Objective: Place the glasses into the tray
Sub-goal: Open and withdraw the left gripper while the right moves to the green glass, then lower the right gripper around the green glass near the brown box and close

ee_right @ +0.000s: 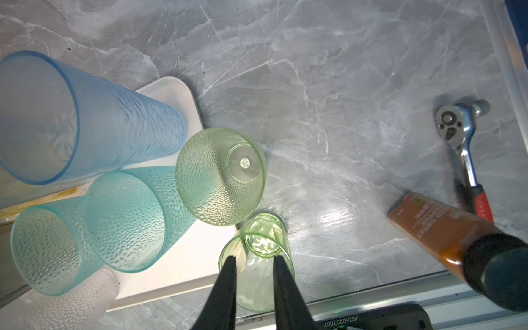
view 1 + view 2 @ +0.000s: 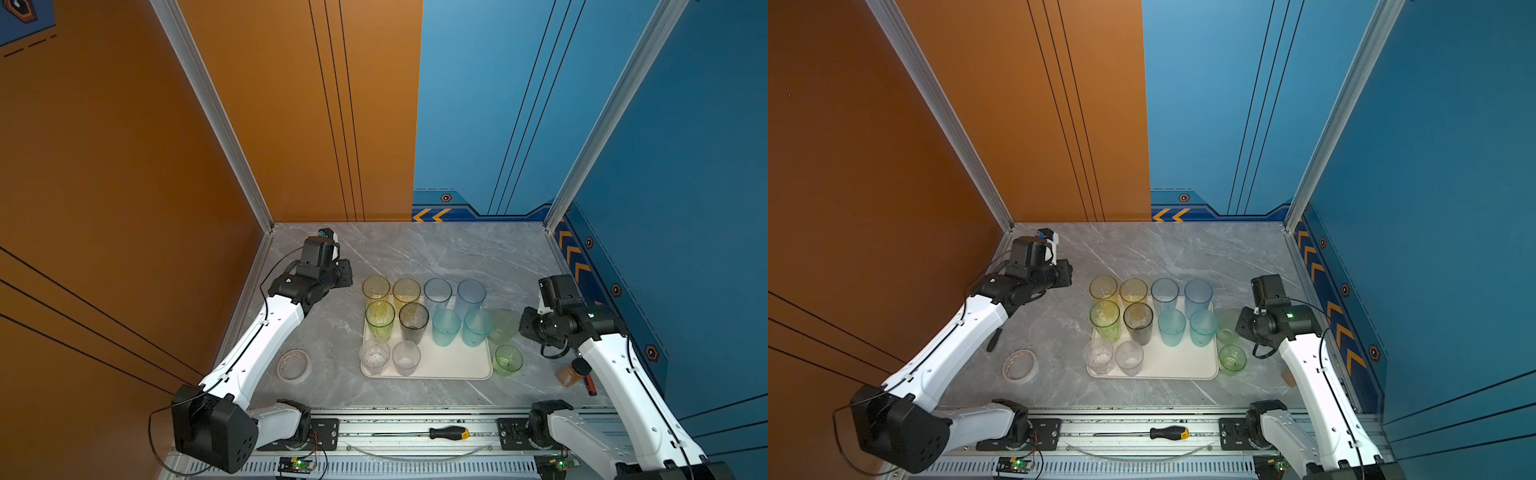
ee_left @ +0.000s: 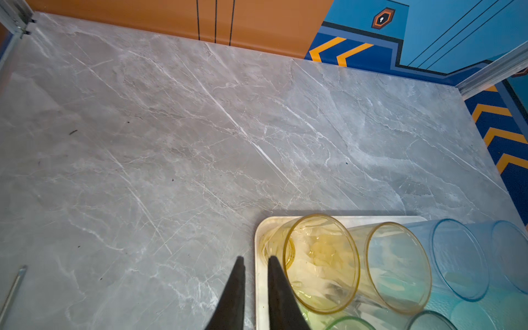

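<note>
Just right of the tray (image 2: 453, 361), on the counter (image 2: 415, 249), stands a small green glass (image 2: 508, 360); the right gripper (image 1: 254, 260) hangs over its mouth, jaws narrowly parted. Likely light, stiff, slick: pinch one wall at the rim.

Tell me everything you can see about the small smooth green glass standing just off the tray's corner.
The green glass is a short, see-through tumbler with smooth walls that narrow toward the base. It looks empty and stands upright, mouth up, on the marble table just outside the tray's near right corner, next to a dimpled green glass. The right pincer hovers over its mouth, open; whether it touches the rim is unclear.
</note>
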